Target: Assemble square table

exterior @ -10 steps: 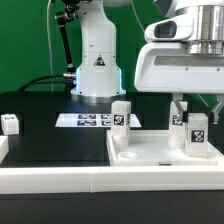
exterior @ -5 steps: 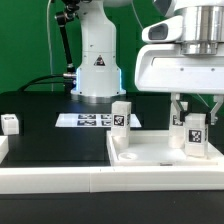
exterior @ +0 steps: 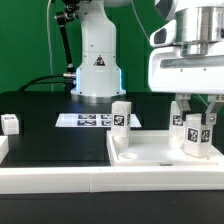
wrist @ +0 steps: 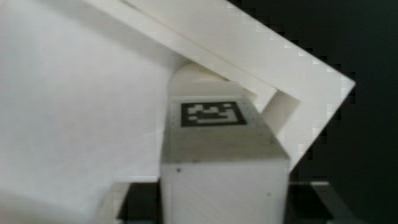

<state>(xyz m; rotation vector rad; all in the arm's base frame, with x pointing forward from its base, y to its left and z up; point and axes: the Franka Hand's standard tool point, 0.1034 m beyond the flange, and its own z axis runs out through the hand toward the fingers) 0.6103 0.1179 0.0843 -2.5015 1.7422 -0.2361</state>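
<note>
A white tagged block leg (exterior: 197,135) is standing upright on the white square tabletop (exterior: 150,152), at about three o'clock on the tray in the exterior view. The gripper (exterior: 196,118) is reaching straight down over it from twelve o'clock, its two fingers (exterior: 178,110) sitting partly closed against the leg's upper sides, gripping it. In the wrist view the same leg (wrist: 221,150) is filling the middle, its tag facing the camera, with the tabletop's raised rim (wrist: 267,55) angling behind it. A second leg (exterior: 122,114) is standing upright at about eleven o'clock on the tray. A third leg (exterior: 10,123) is lying on the black table (exterior: 40,130), well apart toward nine o'clock. The marker board (exterior: 90,120) is lying flat beyond the tray. The arm's white wrist housing (exterior: 185,65) is hanging vertically above the gripper.
</note>
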